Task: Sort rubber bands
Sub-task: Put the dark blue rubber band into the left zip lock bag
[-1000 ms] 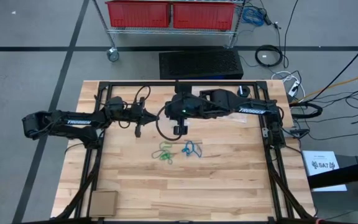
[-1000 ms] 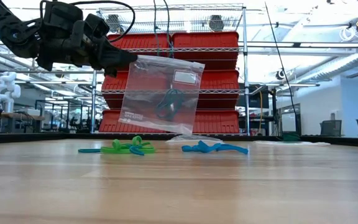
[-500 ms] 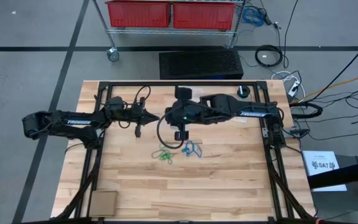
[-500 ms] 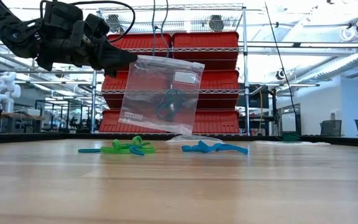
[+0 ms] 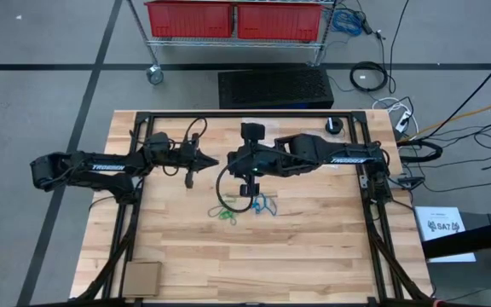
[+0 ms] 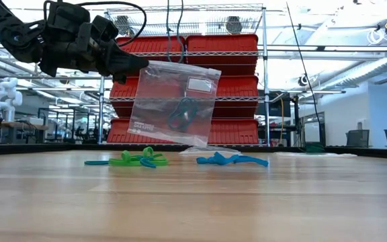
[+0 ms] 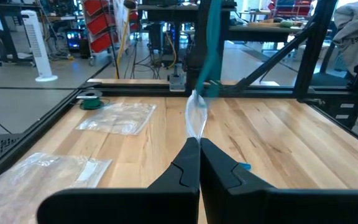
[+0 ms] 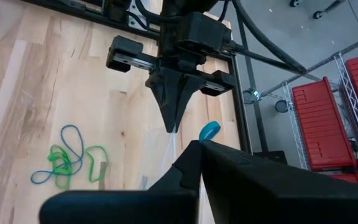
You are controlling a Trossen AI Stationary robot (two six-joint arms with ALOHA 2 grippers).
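Note:
My left gripper (image 6: 130, 64) is shut on a clear plastic bag (image 6: 177, 101) that hangs above the table with dark and teal rubber bands (image 6: 182, 111) inside. My right gripper (image 5: 245, 189) is above the bag's top, shut, with a blue rubber band (image 8: 210, 131) at its fingertips (image 8: 199, 144). On the wood below lie a bunch of green bands (image 6: 136, 160) and a bunch of blue bands (image 6: 230, 160). The right gripper is out of the low view. My left gripper pinches the bag's upper corner (image 6: 145, 66) between its two shut fingers, coming level from the table's left. The bag hangs below, clear of the table, edge-on in the left wrist view (image 7: 196, 118). My right gripper is shut on the blue band: a short loop (image 8: 210, 131) sticks out beside its fingertips. The fingers hide the place of contact.
Two more clear bags (image 7: 117, 118) (image 7: 42, 171) lie flat on the table's far side. A cardboard piece (image 5: 141, 277) sits at the near left corner. A black cable loop (image 5: 222, 183) hangs from the right arm. Black frame rails (image 5: 135, 213) run along the table's sides.
My right gripper has moved toward the table's near edge, closer above the bands lying on the wood. The left arm and the hanging bag have kept still.

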